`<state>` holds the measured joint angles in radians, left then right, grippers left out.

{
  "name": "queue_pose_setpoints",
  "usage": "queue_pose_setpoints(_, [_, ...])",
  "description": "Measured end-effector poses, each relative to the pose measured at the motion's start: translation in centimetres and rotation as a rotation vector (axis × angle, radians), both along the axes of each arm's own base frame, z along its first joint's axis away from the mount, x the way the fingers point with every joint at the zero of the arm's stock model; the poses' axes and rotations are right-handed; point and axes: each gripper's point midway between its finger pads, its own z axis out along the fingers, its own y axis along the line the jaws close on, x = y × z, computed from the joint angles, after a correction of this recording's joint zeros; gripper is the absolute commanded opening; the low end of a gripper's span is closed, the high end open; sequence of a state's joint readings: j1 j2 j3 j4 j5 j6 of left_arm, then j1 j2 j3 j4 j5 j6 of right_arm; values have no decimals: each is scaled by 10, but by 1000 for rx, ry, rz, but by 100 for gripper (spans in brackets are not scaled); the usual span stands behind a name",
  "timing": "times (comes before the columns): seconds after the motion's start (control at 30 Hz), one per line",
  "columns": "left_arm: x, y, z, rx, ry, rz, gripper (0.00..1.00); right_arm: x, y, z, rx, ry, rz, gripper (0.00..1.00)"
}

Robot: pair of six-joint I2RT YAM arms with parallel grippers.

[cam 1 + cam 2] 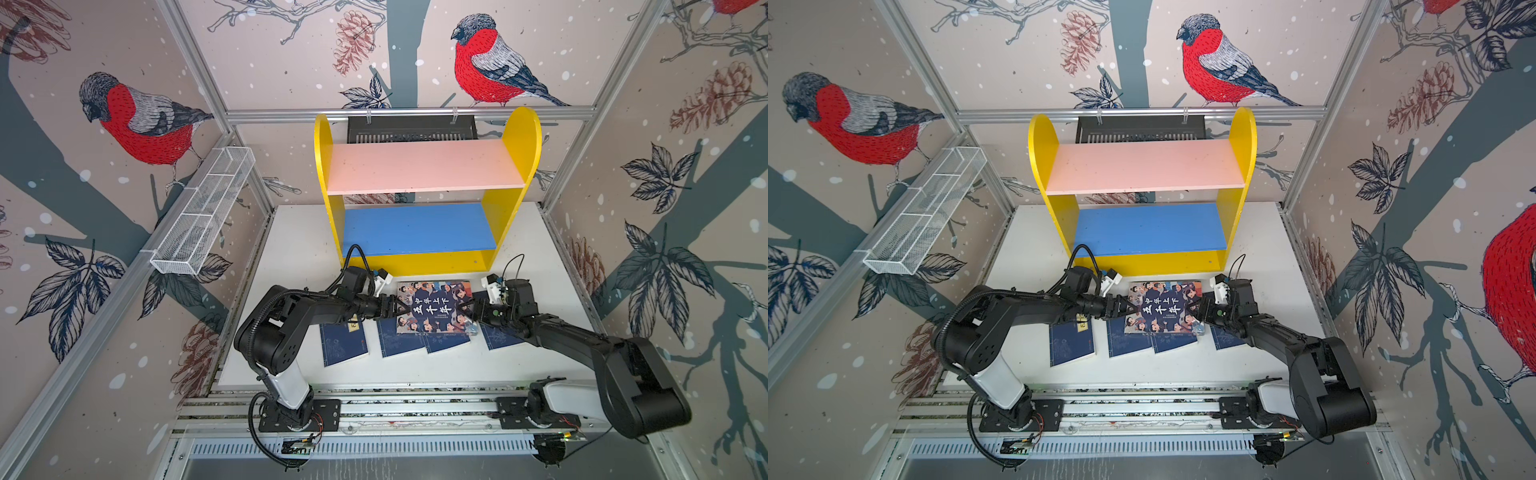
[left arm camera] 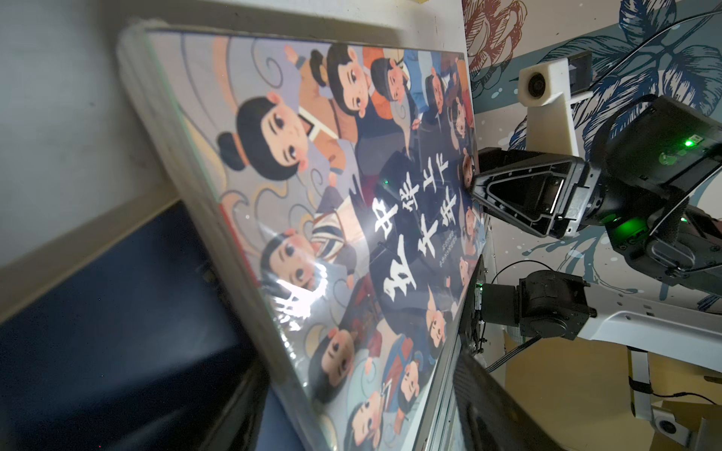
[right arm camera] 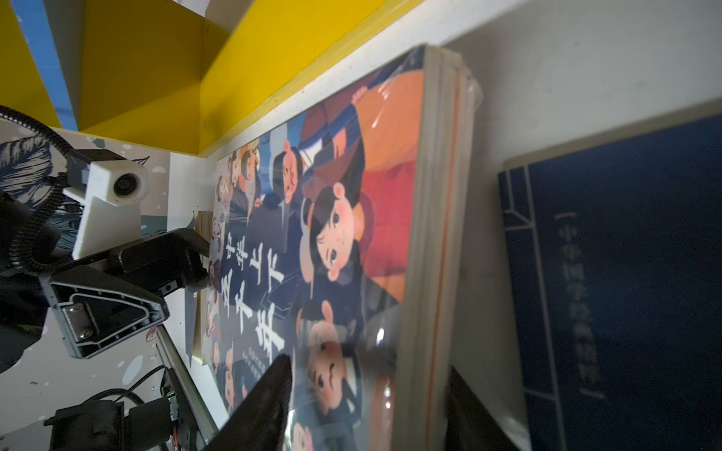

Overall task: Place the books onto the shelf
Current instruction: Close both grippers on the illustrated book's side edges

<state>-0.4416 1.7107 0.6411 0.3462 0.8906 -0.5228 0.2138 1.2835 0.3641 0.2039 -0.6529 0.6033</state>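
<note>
**Spotter:** Where's the big one?

**Operator:** The illustrated book [image 1: 434, 307] lies cover-up on the table [image 1: 303, 249], at 6 o'clock of the shelf [image 1: 436, 264] and just in front of its yellow base. Its near half overlaps two of the navy books [image 1: 399, 343]. I think that overlap props it up enough for fingers to slip under the edges.

**Spotter:** And your pincers?

**Operator:** I've got one on each short side. The left gripper [image 1: 392, 309] brackets the 9 o'clock edge, one finger over the cover and one beneath. I can't tell whether it's biting or only straddling. The right gripper [image 1: 469, 311] is at the 3 o'clock edge, and in the right wrist view it looks still open around the book.

**Spotter:** Why both arms?

**Operator:** The book is thick and wide. I reckon a pinch on one side would let it sag and twist. Taken from both ends, it should come up level.

**Spotter:** Where does it go?

**Operator:** The blue lower board [image 1: 415, 228] at 12 o'clock is nearest, and the pink upper board [image 1: 424, 166] sits above it. Both are bare. All four navy books lie flat along 6 o'clock, so I'd say nothing is shelved yet.
</note>
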Motion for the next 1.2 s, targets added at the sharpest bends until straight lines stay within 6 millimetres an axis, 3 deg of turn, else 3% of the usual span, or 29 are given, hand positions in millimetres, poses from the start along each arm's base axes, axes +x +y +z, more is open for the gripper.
queue_pose_setpoints(0.43, [-2,2,1,13,-19,-4,76,-6,9,31,90,-74,61,59])
queue_pose_setpoints(1.2, [-7,4,15,-1,-44,-5,74,-10,23,42,234,-36,104,53])
